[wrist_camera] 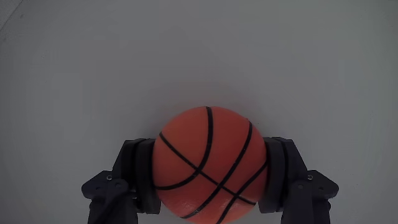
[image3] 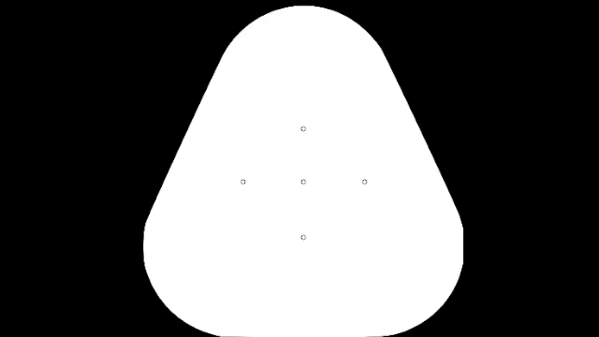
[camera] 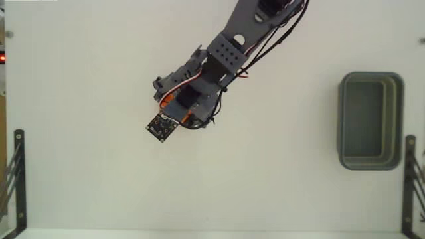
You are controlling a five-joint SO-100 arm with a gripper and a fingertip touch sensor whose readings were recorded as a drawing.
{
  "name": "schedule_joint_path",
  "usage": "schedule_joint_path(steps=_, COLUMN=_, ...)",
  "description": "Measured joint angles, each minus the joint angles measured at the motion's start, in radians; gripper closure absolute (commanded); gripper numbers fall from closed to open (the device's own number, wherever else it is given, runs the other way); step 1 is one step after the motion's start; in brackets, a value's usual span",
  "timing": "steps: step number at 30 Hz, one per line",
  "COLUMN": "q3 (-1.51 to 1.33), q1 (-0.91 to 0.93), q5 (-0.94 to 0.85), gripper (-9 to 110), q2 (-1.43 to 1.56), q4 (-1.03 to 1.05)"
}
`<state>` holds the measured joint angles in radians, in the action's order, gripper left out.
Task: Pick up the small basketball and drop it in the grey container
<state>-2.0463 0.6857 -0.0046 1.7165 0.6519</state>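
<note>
**Ball gripped, tub a long way off**

Orange fills the space between my fingers: the small basketball [wrist_camera: 210,163] sits squarely in my gripper [wrist_camera: 210,180], its black seams curving across the face that looks up at my wrist camera. One finger [wrist_camera: 142,177] presses the ball's left flank in that view and the other presses its right flank, so I am closed on it, with no gap showing on either side. Beyond the ball I see only the pale table [wrist_camera: 199,56], bare and out of focus. Whether the ball rests on that surface or hangs just clear of it I cannot tell; a soft shadow spreads around its far edge.

From the fixed view above, my arm [camera: 226,53] reaches down and left from the top edge, and only a sliver of orange peeks out under my wrist parts. The grey container [camera: 398,119] stands well apart from my fingers, over at the right side of that view, its hollow open and nothing in it.

I judge the grasp as done and the carry as the step in hand. What comes next calls for a steady squeeze, enough height to clear that thick rim, a long swing towards the tub, and letting go only once the ball hangs above the hollow, not the rim.
</note>
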Motion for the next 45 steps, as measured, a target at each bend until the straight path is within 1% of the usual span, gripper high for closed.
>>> schedule_joint_path(steps=34, q3=0.000, q1=0.000, q5=0.000, gripper=25, q2=0.000, q4=0.000)
schedule_joint_path(steps=45, q3=0.000, q1=0.000, q5=0.000, gripper=25, q2=0.000, q4=0.000)
